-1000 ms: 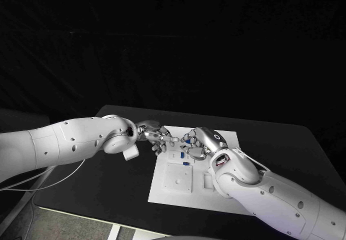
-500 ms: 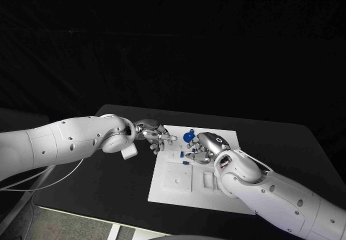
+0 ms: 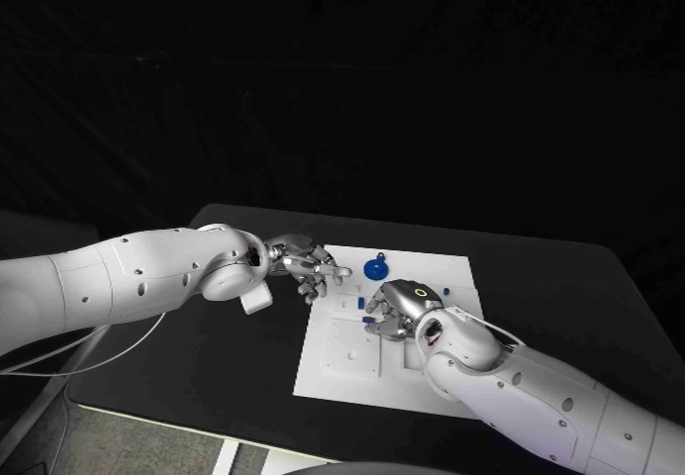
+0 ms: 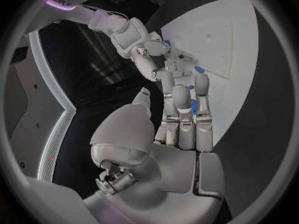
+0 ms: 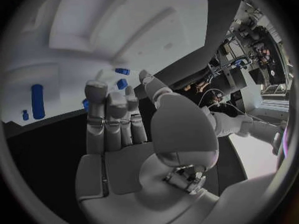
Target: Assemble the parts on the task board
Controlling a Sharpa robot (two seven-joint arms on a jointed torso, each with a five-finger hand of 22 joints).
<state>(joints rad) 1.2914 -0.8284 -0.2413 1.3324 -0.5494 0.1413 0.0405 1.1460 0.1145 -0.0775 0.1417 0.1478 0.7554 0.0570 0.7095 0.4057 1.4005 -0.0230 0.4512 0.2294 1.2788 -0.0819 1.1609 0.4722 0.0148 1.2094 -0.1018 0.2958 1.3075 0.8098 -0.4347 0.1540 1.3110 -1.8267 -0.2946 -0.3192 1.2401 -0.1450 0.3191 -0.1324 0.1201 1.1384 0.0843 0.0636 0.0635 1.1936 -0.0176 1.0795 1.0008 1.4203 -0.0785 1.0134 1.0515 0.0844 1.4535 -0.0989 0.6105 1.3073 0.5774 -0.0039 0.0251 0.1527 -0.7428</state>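
The right silver hand hovers nearly shut, fingers curled down, over the flat white plastic task board; the round blue knob-shaped part lies just beyond it, probably its target. The left silver hand, released, waits at the board's edge.

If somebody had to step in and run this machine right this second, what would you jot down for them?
Left hand: open, holding nothing, poised over the left edge of the white plastic task board.
Right hand: fingers curled down over the board's middle; I cannot tell whether it holds anything.
Parts: a round blue plastic part lies near the board's far edge, clear of both hands; smaller blue pieces lie scattered on the board.
Done: nothing I can confirm as seated.
Left: pick up the loose blue parts and fit them.
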